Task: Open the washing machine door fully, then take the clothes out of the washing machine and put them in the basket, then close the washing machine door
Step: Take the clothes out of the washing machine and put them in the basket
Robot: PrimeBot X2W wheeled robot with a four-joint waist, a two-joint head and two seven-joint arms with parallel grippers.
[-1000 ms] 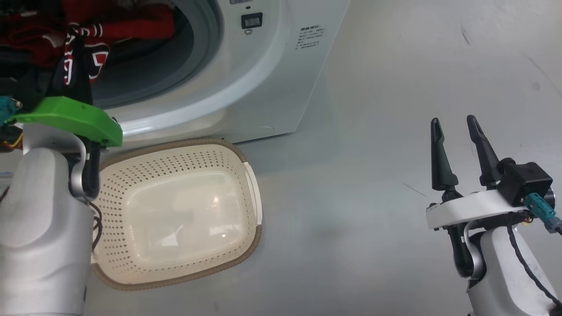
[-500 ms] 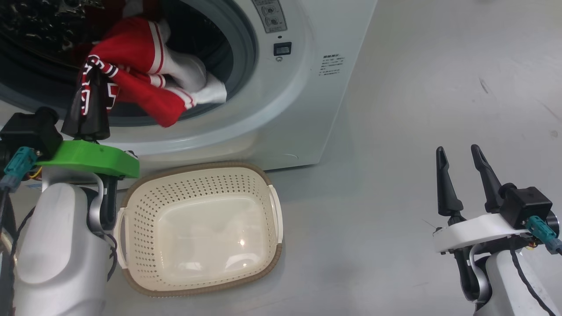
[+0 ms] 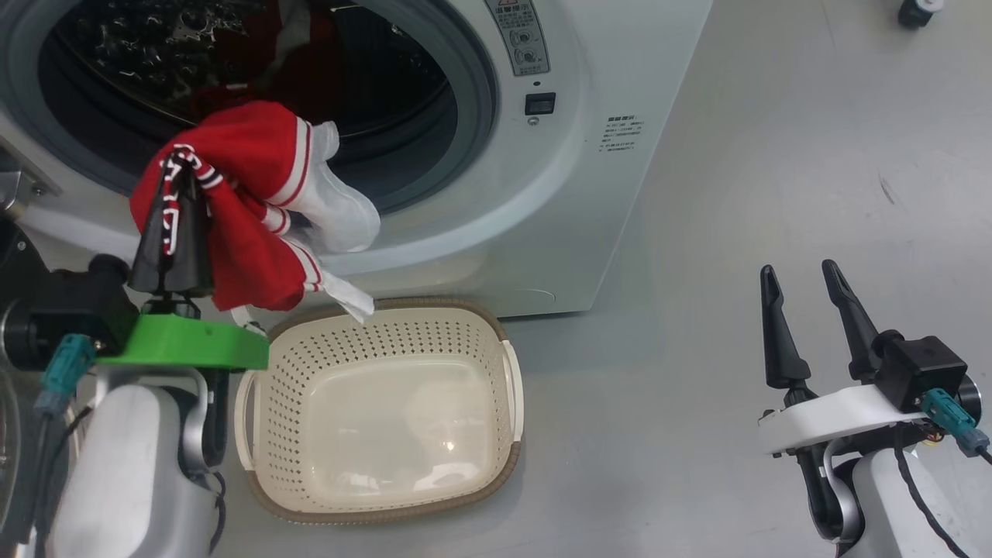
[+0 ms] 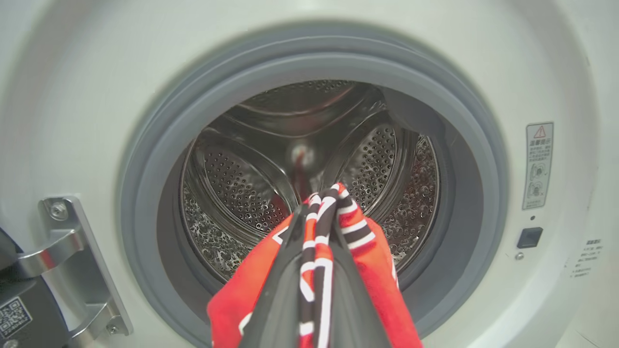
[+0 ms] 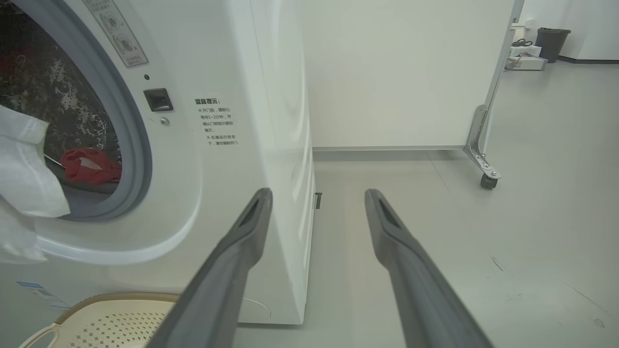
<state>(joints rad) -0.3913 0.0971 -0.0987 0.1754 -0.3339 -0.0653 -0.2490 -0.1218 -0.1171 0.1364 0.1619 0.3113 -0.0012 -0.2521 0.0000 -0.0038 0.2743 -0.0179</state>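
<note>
Carrying the clothes (image 3: 256,178): left claw (image 3: 175,174) pinched on a red jersey hanging just outside the washing machine (image 3: 573,194) mouth, over the basket's (image 3: 434,304) far-left rim. Move right and nearer before releasing, so the trailing white fabric lands inside. Right claw (image 3: 802,271) spread, empty.

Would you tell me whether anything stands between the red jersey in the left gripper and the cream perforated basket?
Nothing visible. The left gripper holds the red jersey outside the white washing machine, its hem hanging over the brown rim of the cream perforated basket.
</note>
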